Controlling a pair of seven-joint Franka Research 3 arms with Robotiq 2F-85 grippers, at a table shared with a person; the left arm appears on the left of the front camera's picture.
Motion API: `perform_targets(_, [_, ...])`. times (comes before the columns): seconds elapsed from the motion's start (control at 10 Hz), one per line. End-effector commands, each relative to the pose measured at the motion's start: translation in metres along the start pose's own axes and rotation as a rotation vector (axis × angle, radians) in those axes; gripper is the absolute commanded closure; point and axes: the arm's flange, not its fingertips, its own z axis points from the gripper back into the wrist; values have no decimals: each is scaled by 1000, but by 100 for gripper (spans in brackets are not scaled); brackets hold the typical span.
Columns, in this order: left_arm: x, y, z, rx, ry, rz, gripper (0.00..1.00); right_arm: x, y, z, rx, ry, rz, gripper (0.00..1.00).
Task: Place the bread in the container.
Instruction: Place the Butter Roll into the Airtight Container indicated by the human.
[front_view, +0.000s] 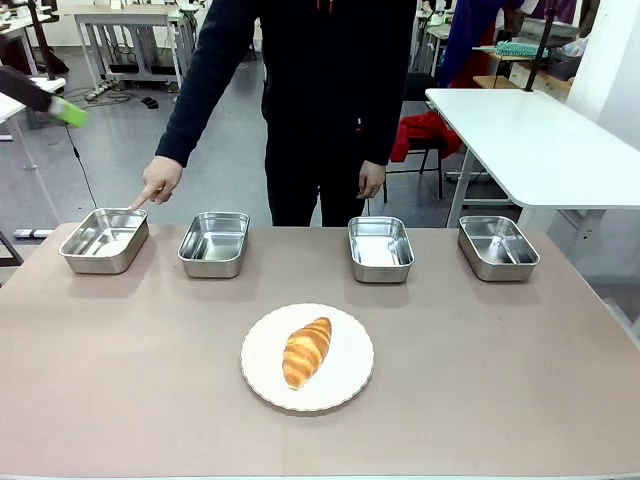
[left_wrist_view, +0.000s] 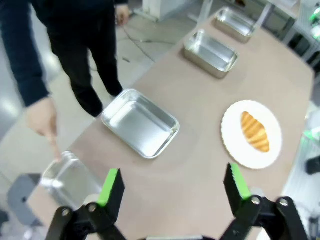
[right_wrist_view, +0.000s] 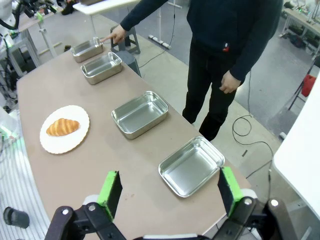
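Nothing is picked up yet: this is the opening step, and the target is being chosen. The bread (front_view: 307, 352) lies on a white plate (front_view: 258, 378) at the near middle of the table (front_view: 500, 380), untouched. Across the table the person's hand (front_view: 158, 183) reaches down with one finger at the far rim of the end pan (front_view: 100, 262), the one at the robot's far left in the row of four. That looks like the pan to fill. The other three pans (front_view: 380, 247) sit empty.

The left claw (left_wrist_view: 174, 182) hangs high over the table's left end with its fingers spread wide and nothing between them. The pointed-out pan is a blur just below and to one side of it. The right claw (right_wrist_view: 169, 187) hovers high over the right end, also wide open and empty.

The next move, I'd say, is a descent to the plate. The open fingers should straddle the bread across its thick middle and close gently, since the crust looks easy to crush. The left arm seems the likelier pick, being on the side of the chosen pan.
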Motion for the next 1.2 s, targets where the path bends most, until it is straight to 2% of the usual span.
perform_targets(0.0, [17, -31, -58, 53, 139, 161, 0, 1, 1, 0, -1, -15, 6, 0])
perform_targets(0.1, [22, -53, -91, 81, 203, 212, 0, 1, 1, 0, -1, -15, 6, 0])
perform_targets(0.3, [15, -94, -157, 123, 329, 232, 0, 1, 1, 0, -1, -15, 6, 0])
perform_targets(0.5, [9, -116, -198, 97, 387, 268, 0, 1, 1, 0, -1, -15, 6, 0])
perform_targets(0.6, [12, -113, -185, 55, 393, 209, 0, 1, 1, 0, -1, -15, 6, 0])
perform_targets(0.7, [3, -119, -198, 95, 372, 248, 0, 1, 1, 0, -1, -15, 6, 0])
perform_targets(1.1, [4, -120, -202, 82, 383, 248, 0, 1, 1, 0, -1, -15, 6, 0])
